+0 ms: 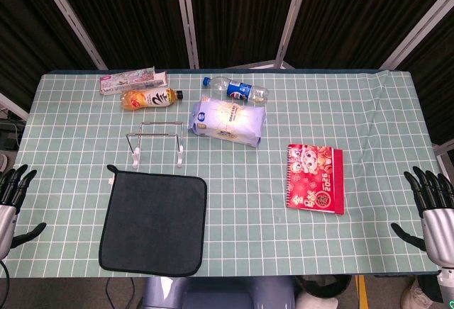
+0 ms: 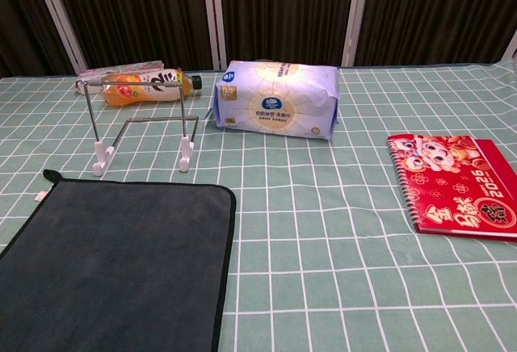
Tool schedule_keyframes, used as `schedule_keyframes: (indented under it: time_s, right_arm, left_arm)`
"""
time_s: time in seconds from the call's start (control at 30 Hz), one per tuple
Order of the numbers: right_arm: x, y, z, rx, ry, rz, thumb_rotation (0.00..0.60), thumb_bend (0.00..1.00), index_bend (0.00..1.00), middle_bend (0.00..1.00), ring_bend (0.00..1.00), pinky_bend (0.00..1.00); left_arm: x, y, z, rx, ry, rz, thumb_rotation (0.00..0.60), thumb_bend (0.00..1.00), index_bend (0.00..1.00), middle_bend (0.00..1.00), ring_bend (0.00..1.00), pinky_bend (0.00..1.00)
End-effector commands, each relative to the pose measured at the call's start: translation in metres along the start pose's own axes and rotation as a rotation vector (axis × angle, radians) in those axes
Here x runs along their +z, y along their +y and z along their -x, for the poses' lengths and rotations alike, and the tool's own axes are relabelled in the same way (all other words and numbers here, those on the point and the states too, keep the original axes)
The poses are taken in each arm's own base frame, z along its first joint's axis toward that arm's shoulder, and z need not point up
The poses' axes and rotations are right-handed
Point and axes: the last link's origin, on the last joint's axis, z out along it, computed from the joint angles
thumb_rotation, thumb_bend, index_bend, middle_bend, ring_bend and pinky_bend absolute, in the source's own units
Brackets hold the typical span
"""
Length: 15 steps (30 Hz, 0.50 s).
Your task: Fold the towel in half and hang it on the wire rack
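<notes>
A dark grey towel (image 1: 154,222) lies flat and unfolded on the table's near left; the chest view shows the towel (image 2: 113,263) filling the lower left. Just behind it stands the wire rack (image 1: 157,141) on white feet, and nothing hangs on the rack (image 2: 143,126). My left hand (image 1: 13,203) hovers at the far left edge of the table, fingers spread, holding nothing, well left of the towel. Over at the far right edge hovers my right hand (image 1: 433,213), also spread and holding nothing. Neither hand appears in the chest view.
A pack of tissues (image 1: 228,119) lies right of the rack. Behind are an orange drink bottle (image 1: 149,98), a water bottle (image 1: 236,89) and a pink box (image 1: 133,81). A red spiral calendar (image 1: 316,178) lies at the right. The checked green cloth (image 1: 248,252) covers the table.
</notes>
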Motion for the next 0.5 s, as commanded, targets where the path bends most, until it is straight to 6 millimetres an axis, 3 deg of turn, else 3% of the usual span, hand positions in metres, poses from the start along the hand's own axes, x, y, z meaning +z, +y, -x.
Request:
schedule_keyframes:
  time_s: [0.03, 0.17, 0.3, 0.5]
  right_arm:
    - [0.000, 0.000, 0.000, 0.000, -0.001, 0.000, 0.600, 0.00, 0.00, 0.00, 0.00, 0.00]
    - [0.000, -0.001, 0.000, 0.001, -0.004, 0.000, 0.600, 0.00, 0.00, 0.00, 0.00, 0.00]
    - [0.002, -0.001, -0.002, 0.001, 0.001, 0.008, 0.600, 0.00, 0.00, 0.00, 0.00, 0.00]
    - [0.006, 0.002, 0.000, -0.014, -0.009, 0.039, 0.600, 0.00, 0.00, 0.00, 0.00, 0.00]
  left_arm:
    - [0.000, 0.000, 0.000, 0.001, -0.001, 0.003, 0.600, 0.00, 0.00, 0.00, 0.00, 0.00]
    - [0.003, 0.002, 0.003, 0.001, -0.013, 0.028, 0.600, 0.00, 0.00, 0.00, 0.00, 0.00]
    - [0.016, 0.017, 0.006, 0.003, -0.045, 0.131, 0.600, 0.00, 0.00, 0.00, 0.00, 0.00]
    - [0.062, 0.075, 0.018, 0.080, -0.059, 0.525, 0.600, 0.03, 0.01, 0.00, 0.00, 0.00]
